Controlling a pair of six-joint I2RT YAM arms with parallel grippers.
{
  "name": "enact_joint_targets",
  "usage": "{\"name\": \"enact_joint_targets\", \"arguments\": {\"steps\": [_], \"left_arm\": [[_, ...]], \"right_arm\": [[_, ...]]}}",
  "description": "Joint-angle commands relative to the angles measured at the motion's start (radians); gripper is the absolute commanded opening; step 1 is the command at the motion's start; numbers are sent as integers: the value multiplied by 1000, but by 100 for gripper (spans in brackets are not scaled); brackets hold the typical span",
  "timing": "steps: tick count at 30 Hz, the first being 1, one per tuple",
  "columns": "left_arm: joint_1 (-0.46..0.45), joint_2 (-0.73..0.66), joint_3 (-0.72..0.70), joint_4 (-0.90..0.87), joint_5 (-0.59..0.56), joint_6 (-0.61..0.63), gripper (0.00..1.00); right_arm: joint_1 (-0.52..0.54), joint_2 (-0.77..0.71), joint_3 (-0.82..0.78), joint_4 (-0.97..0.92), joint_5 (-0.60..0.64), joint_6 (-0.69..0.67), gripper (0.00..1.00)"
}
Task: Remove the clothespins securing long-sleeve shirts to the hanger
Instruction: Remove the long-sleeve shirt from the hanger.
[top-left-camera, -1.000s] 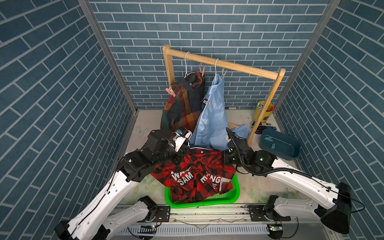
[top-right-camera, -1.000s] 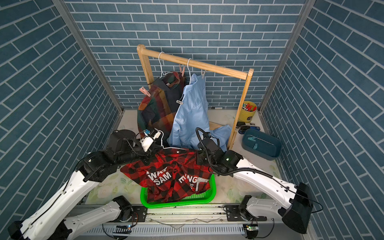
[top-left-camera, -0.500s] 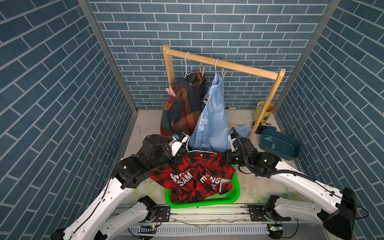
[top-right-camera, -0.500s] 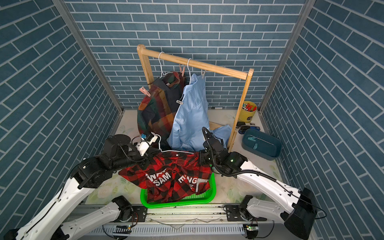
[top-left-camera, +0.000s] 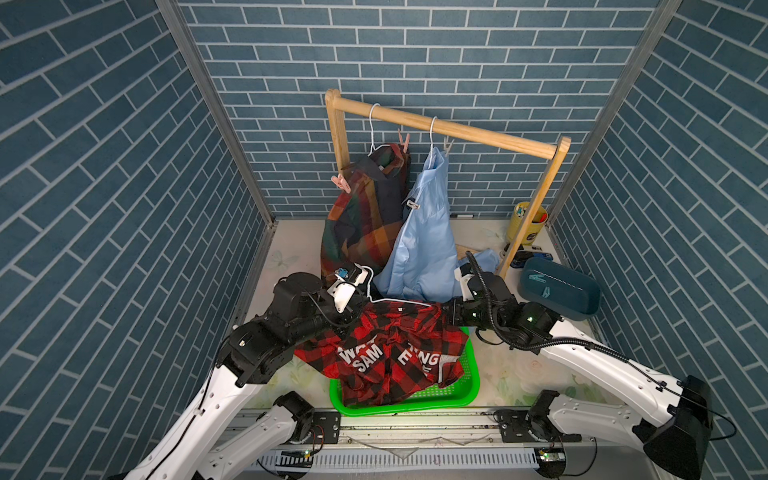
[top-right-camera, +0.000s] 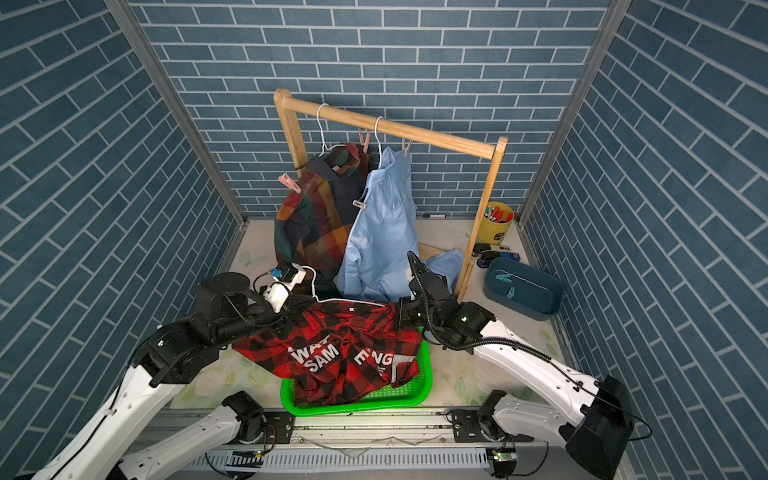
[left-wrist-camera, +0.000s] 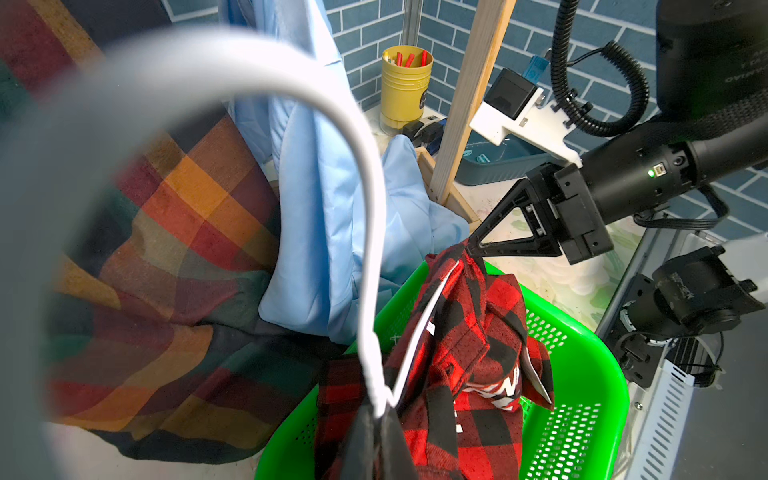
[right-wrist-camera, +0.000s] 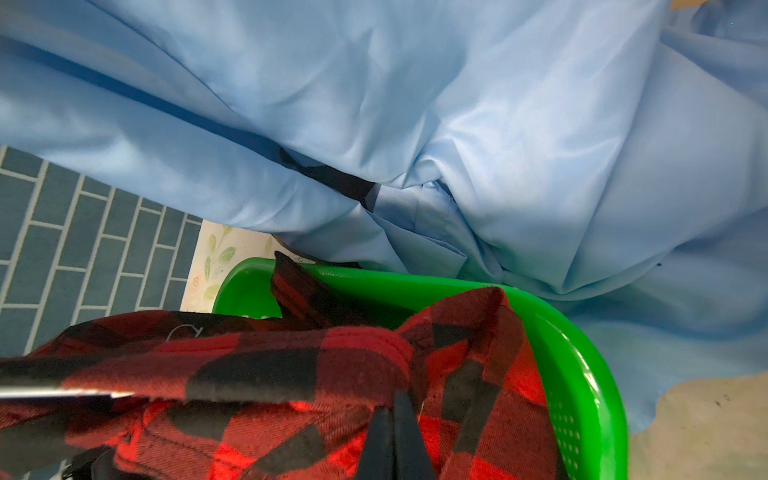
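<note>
Close up: left claw (left-wrist-camera: 376, 432) clamped on neck of white wire hanger (left-wrist-camera: 372, 232), hook looping blurred near lens. On hanger: red-and-black check shirt (left-wrist-camera: 469, 324), lower part in perforated green plastic basket (left-wrist-camera: 582, 374). Its far shoulder pinched by right claw (left-wrist-camera: 471, 246). Beyond: shiny light-blue shirt (left-wrist-camera: 320, 208), multicolour plaid shirt (left-wrist-camera: 187, 249), yellow cup (left-wrist-camera: 405, 91), wooden post (left-wrist-camera: 469, 104).

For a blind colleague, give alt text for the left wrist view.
The left gripper holds a hanger carrying a red checked shirt over a green basket; right gripper pinches its shoulder. Behind hang a plaid shirt and a blue shirt.
</note>
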Motion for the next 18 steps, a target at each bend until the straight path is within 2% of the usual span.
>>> {"name": "enact_joint_targets", "arguments": {"steps": [1,18], "left_arm": [[50,-71,36,116,-112,-30,0],[103,-82,32,139,-121,-52,0]], "right_arm": [[-77,13,-82,-283,202,52,0],[-153,-12,-131,-257,160,40,0]]}}
